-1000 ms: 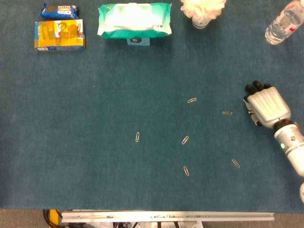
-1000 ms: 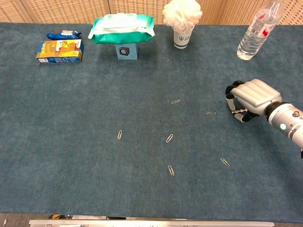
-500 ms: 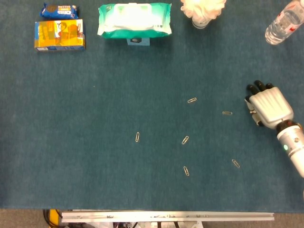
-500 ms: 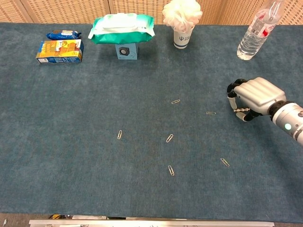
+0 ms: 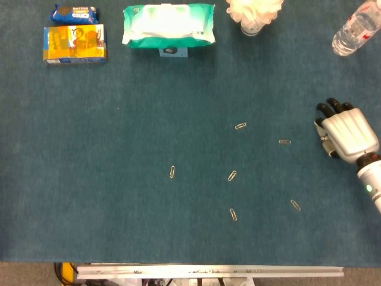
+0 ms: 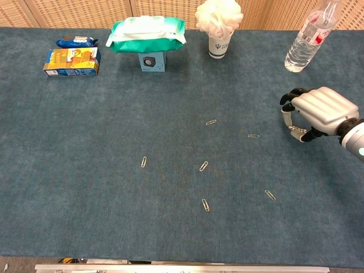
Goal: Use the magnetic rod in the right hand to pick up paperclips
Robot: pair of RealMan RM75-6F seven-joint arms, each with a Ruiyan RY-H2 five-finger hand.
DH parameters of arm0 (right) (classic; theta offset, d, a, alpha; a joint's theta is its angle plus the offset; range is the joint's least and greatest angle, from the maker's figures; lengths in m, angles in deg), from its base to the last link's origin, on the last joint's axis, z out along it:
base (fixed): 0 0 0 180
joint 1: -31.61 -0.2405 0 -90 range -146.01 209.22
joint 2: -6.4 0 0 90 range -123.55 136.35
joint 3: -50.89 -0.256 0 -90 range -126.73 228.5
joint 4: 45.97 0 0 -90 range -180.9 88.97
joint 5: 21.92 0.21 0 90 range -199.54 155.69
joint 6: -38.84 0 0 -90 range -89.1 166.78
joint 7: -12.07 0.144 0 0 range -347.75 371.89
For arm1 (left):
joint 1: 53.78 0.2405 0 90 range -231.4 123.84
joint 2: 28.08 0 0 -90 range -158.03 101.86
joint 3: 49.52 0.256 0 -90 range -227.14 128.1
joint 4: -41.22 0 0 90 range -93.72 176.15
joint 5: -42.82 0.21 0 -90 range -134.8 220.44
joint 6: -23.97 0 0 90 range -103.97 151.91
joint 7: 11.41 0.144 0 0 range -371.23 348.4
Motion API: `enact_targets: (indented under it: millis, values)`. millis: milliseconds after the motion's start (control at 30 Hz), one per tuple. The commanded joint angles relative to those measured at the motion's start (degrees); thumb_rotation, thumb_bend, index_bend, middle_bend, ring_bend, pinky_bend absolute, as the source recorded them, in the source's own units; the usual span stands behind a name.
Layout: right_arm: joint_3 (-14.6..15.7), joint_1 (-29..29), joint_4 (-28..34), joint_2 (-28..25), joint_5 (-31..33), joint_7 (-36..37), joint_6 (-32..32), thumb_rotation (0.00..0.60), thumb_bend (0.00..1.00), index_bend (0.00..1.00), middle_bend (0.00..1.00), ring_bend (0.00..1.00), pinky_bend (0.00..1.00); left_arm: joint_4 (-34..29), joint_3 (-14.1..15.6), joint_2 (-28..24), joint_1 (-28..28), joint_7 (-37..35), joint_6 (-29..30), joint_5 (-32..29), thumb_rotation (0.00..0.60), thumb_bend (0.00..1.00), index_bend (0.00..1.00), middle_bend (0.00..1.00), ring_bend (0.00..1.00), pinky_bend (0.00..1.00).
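Several paperclips lie scattered on the blue cloth: one near the middle [image 5: 240,126] [image 6: 211,122], one further right [image 5: 285,142] [image 6: 253,136], one at the left [image 5: 172,172], others lower down [image 5: 232,176] [image 5: 233,214] [image 5: 295,205]. My right hand [image 5: 346,135] [image 6: 319,111] hovers at the right edge, to the right of the clips, fingers curled. A small silvery piece, the magnetic rod [image 6: 294,130], pokes out beneath its fingers; most of it is visible. My left hand is out of both views.
Along the far edge stand an orange cracker box [image 5: 74,43], a blue snack pack [image 5: 74,12], a green wipes pack [image 5: 169,24] on a small blue box [image 6: 152,61], a cup with a white puff [image 5: 254,12] and a water bottle [image 5: 356,27].
My right hand has drifted to the right and slightly away from the nearest paperclip. The paperclips have not moved.
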Motion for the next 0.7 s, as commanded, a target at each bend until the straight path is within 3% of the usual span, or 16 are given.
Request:
enact_targets:
  millis: [33, 700]
  values:
    - [0.1, 0.3, 0.5, -0.4, -0.6, 0.3, -0.5, 0.600, 0.31, 0.56, 0.24, 0.14, 0.30, 0.0, -0.1, -0.1, 0.1, -0.1, 0.1, -0.1, 0.600, 0.05, 0.22, 0.16, 0.14, 0.30]
    - [-0.2, 1.4, 5.9, -3.7, -6.5, 1.7, -3.7, 0.600, 0.31, 0.56, 0.24, 0.14, 0.30, -0.1, -0.6, -0.7, 0.7, -1.5, 0.9, -0.8, 0.600, 0.05, 0.22, 0.16, 0.14, 0.30]
